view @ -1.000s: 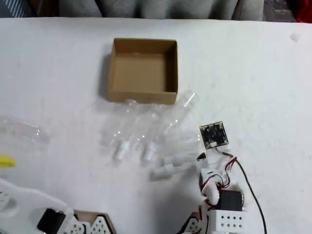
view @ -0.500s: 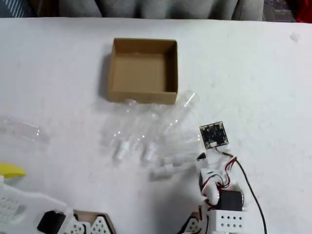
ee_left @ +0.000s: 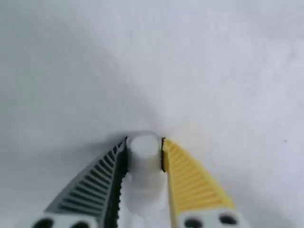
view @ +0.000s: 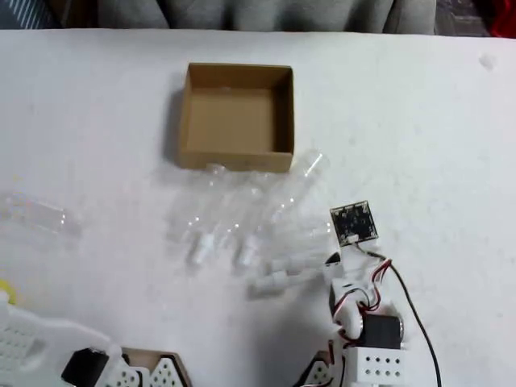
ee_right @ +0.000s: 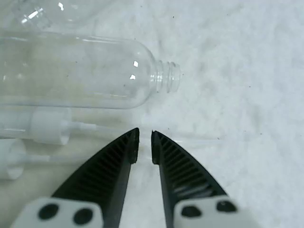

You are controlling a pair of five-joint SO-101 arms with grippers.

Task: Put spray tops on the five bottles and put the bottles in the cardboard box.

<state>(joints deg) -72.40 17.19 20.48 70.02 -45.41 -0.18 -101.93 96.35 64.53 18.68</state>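
The open cardboard box (view: 236,117) stands at the back of the table. In front of it several clear bottles (view: 242,205) lie in a cluster, with white spray tops (view: 246,254) along its near side. Another clear bottle (view: 34,214) lies apart at the far left. My left gripper (ee_left: 144,142) is shut on a white spray top (ee_left: 144,164), just above the white table at the front left corner. My right gripper (ee_right: 142,142) is slightly open with nothing in it, just short of a lying bottle (ee_right: 80,71) whose neck (ee_right: 168,76) is uncapped. Two spray tops (ee_right: 50,126) lie beside its fingers.
The right arm (view: 359,322) with its small black camera board (view: 353,222) sits at the front, right of the bottle cluster. The left arm (view: 36,347) fills the front left corner. White tabletop (view: 427,129) stretches right of the box.
The left arm's yellow fingertip has slid toward the table's near left edge and is now almost out of the high view. The right arm, the bottles and the box have not moved.
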